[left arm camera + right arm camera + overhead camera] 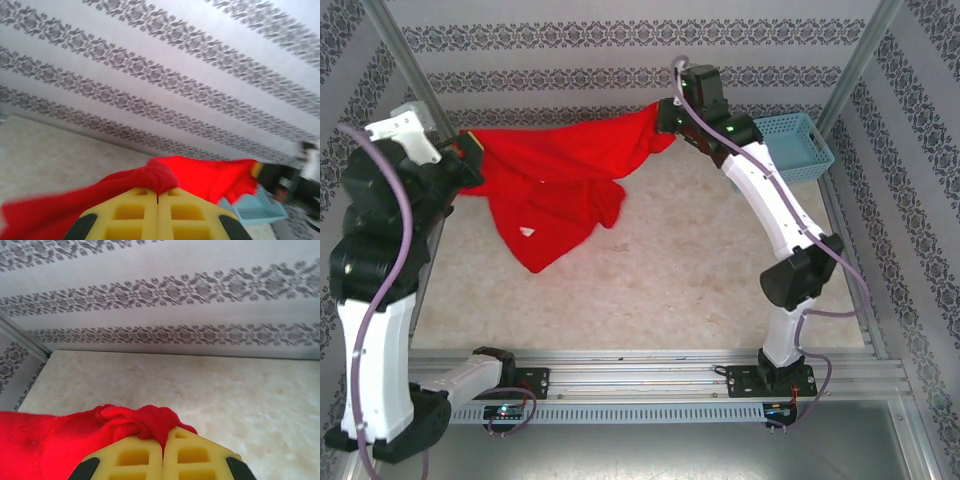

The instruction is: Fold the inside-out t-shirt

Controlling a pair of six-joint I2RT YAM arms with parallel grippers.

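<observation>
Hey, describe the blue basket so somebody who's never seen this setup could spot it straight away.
Start at the beige marble-look tabletop and go to its far right corner, by the patterned wall. There, just behind the white right arm, sits the light blue plastic basket. Its rigid, lattice-sided rectangular shape sets it apart from the soft, bright red cloth t-shirt to its left.

white-black arms [770, 195], purple cables [404, 222], yellow tool fingers [130, 215].

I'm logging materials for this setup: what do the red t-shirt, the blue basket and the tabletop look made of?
T-shirt: soft matte cloth, probably knit cotton; it sags and wrinkles. Basket: light blue plastic, by its moulded lattice walls. Tabletop: smooth, pale, faintly mottled like marble; stone or laminate, unclear.
</observation>
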